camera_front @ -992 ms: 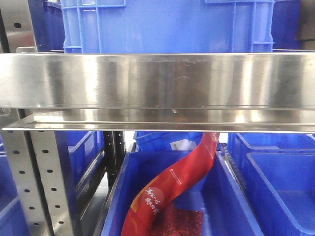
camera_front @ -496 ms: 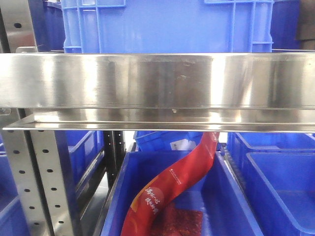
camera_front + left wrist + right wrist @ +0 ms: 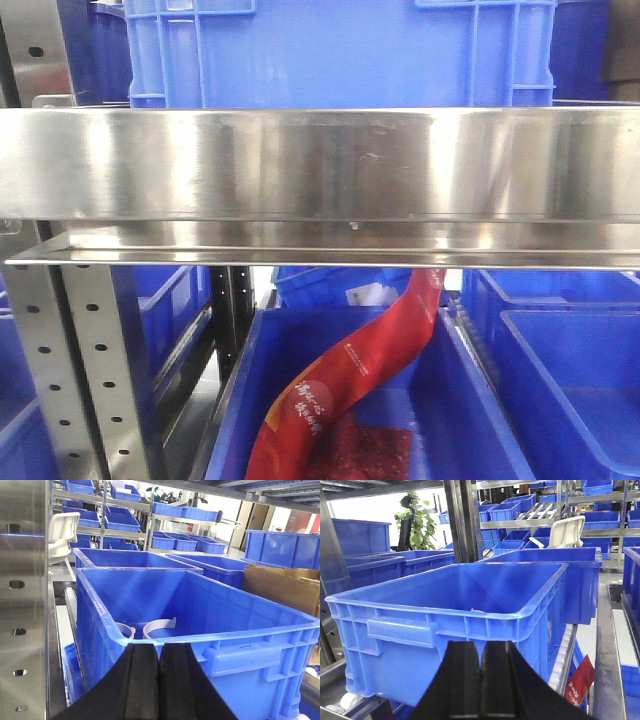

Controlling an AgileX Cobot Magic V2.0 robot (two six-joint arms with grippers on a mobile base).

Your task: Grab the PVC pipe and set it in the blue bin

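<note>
Apparently nothing moves in the last second: both the left black gripper [image 3: 159, 680] and the right black gripper [image 3: 481, 680] stay closed and empty. White curved PVC pipe pieces [image 3: 159, 628] lie inside the large blue plastic bin [image 3: 280, 640], so grabbing seems not yet begun.

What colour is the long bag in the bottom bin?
Red bag with white writing, seen best in the front view.

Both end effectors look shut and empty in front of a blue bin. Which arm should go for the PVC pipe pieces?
Left, probably. The left end effector, shut, faces a blue bin where white PVC pipe pieces lie on the floor. The right end effector, also shut, sees only the tip of a pipe piece.
</note>
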